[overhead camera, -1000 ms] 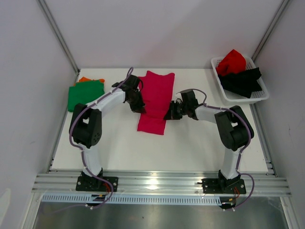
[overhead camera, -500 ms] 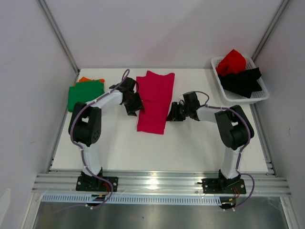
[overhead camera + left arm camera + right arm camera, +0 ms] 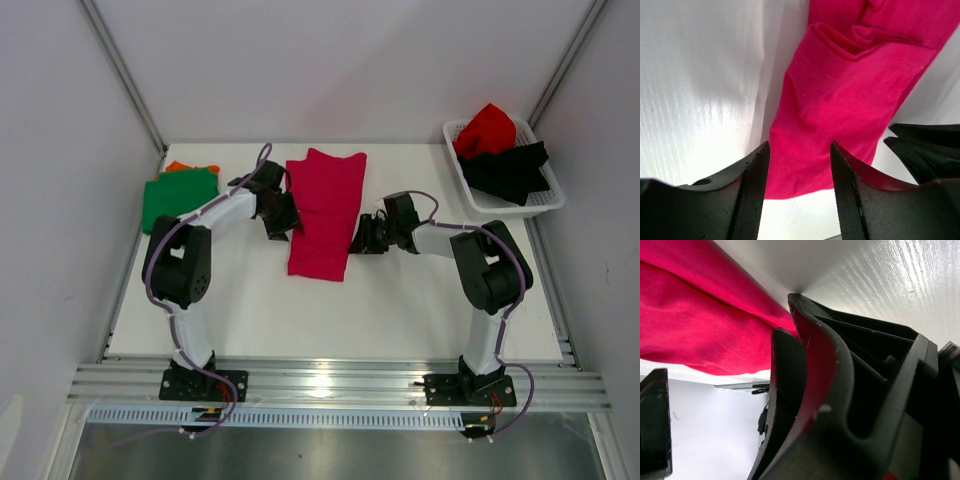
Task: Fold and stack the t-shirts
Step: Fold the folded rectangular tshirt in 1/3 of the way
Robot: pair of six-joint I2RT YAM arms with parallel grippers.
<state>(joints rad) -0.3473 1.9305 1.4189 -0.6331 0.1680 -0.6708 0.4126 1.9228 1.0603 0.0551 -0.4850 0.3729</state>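
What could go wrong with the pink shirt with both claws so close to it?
The left gripper is open right at the edge of the pink shirt; moving off, a finger might snag the cloth and spoil the fold. The right gripper, also open, sits at the other edge and could drag it crooked.

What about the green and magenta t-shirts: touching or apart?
Apart. The top view shows bare table between the green t-shirt and the magenta t-shirt.

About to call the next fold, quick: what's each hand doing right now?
Left hand: open, holding nothing, at the pink t-shirt's left edge.
Right hand: open, holding nothing, at its right edge.
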